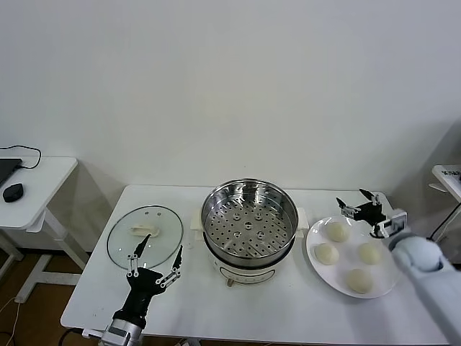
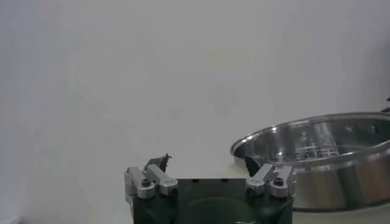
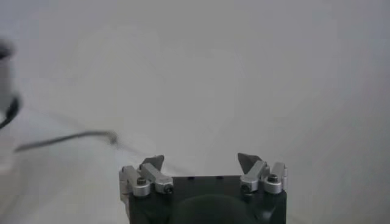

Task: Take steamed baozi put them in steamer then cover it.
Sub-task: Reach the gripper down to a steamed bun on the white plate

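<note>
Buns (image 1: 348, 256) – four of them – sit on a white plate (image 1: 315, 268) at the right of the table (image 1: 288, 310). Nearest, the left gripper (image 1: 158, 254) hangs wide open by the glass lid (image 1: 145, 236). The steamer (image 1: 249, 220) stands empty in the middle. Farther back, the right gripper (image 1: 357, 200) hangs open over the plate's far edge, holding nothing.

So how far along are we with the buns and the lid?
Nothing is done yet. The steamer is empty, and all four baozi sit on the white plate. In hand: the right gripper, open and empty, is above the plate's far edge. The left gripper, open, is at the near edge of the glass cover, which lies on the table. Left: move four buns, then cover.
</note>
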`<control>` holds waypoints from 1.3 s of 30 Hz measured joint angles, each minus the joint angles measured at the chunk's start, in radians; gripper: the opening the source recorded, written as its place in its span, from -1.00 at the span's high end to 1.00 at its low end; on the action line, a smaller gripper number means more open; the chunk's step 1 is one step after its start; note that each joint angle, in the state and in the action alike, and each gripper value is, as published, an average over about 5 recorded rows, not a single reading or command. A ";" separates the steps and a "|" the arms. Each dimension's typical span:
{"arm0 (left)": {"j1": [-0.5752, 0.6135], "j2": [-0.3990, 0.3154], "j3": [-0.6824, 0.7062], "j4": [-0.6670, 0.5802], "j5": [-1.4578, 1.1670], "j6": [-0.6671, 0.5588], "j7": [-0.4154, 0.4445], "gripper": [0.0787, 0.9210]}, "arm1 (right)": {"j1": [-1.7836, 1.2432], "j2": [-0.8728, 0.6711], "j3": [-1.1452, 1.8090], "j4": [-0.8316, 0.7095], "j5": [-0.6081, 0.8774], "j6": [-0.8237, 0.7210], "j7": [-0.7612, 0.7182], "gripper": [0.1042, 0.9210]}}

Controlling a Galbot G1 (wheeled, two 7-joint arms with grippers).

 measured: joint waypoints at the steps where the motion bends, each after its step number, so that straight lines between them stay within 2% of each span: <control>1: 0.001 -0.001 0.000 -0.002 0.000 0.000 0.000 -0.77 | 0.043 -0.006 -0.038 -0.027 -0.022 0.004 -0.057 -0.76; 8: 0.009 -0.011 -0.004 -0.017 0.001 0.002 -0.002 -0.77 | 0.303 -0.012 -0.278 -0.189 -0.190 0.033 -0.382 -0.76; 15: 0.022 -0.019 -0.014 -0.028 0.001 0.003 -0.003 -0.77 | 0.470 0.045 -0.434 -0.325 -0.339 0.063 -0.537 -0.76; 26: 0.035 -0.023 -0.025 -0.036 0.001 0.003 -0.004 -0.77 | 0.575 0.173 -0.545 -0.486 -0.503 0.094 -0.644 -0.76; 39: 0.030 -0.024 -0.017 -0.029 0.000 0.003 -0.005 -0.77 | 0.604 0.262 -0.593 -0.575 -0.582 0.124 -0.674 -0.76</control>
